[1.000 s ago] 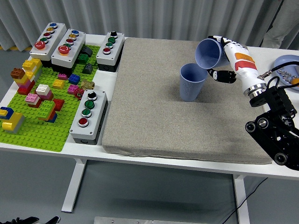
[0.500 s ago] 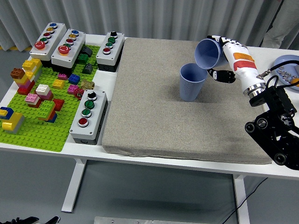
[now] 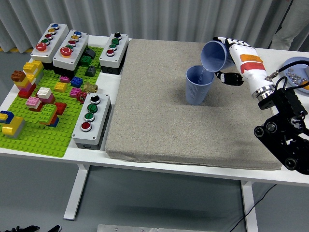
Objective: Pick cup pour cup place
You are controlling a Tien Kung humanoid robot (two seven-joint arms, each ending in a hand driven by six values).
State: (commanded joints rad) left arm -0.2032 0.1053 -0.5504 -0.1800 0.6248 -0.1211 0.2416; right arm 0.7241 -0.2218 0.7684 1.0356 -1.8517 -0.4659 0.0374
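Observation:
A blue ribbed cup point(image 3: 198, 85) stands upright on the grey mat point(image 3: 159, 116), right of its middle. My right hand point(image 3: 231, 57) holds a second blue cup point(image 3: 215, 54) tilted, mouth down-left over the standing cup's rim. A thin stream of liquid runs from the tilted cup into the standing one. The fingers wrap the tilted cup from the right, and a dark thumb point(image 3: 230, 78) shows below it. My left hand is barely in the frame, at the bottom left edge.
A green brick plate point(image 3: 43, 140) with several coloured bricks lies at the left. Three grey button boxes point(image 3: 60, 46) stand behind it, another point(image 3: 91, 121) at the mat's left edge. A blue bowl point(image 3: 297, 72) sits at the far right.
The held cup has tipped a little further and liquid now shows pouring into the standing cup. The arm has barely shifted.

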